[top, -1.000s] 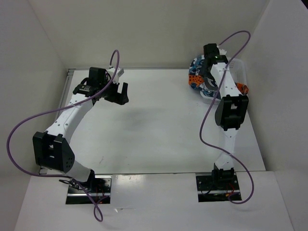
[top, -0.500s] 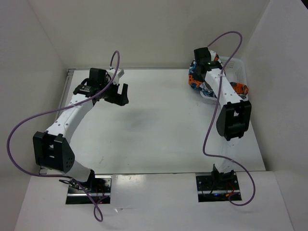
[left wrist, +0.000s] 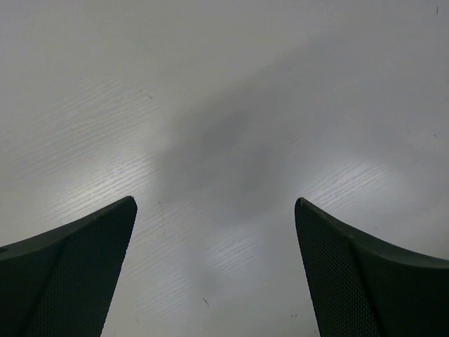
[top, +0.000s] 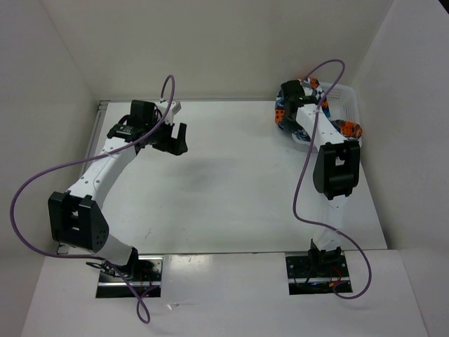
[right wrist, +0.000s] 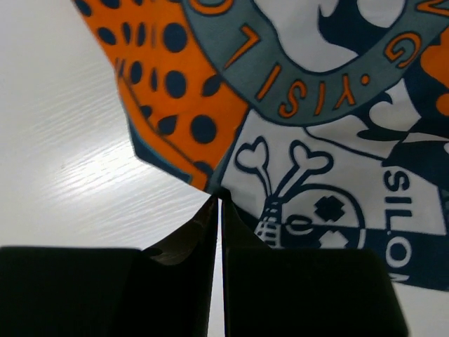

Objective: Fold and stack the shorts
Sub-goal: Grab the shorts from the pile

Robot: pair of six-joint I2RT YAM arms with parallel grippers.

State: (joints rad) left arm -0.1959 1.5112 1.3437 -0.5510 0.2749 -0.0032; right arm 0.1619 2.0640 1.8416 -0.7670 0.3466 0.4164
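Observation:
The shorts [top: 283, 117], a bunch of blue, orange and white patchwork fabric, hang over the left rim of the white mesh basket [top: 346, 104] at the back right. In the right wrist view the shorts [right wrist: 316, 119] fill the upper right of the frame, orange dotted panel to the left and white skull print to the right. My right gripper [right wrist: 219, 196] is shut, its tips pinching the fabric's edge where the two panels meet. From above, the right gripper [top: 287, 102] sits over the bunch. My left gripper [top: 172, 137] hovers open over bare table [left wrist: 224, 140] at the back left, nothing between its fingers [left wrist: 84, 253].
White walls close in the table at the back and on both sides. More printed fabric [top: 349, 129] lies inside the basket, partly hidden by the right arm. Purple cables loop off both arms.
The right gripper has shut on the shorts' edge, and its wrist has shifted left and away from the back wall. The left arm has stayed still.

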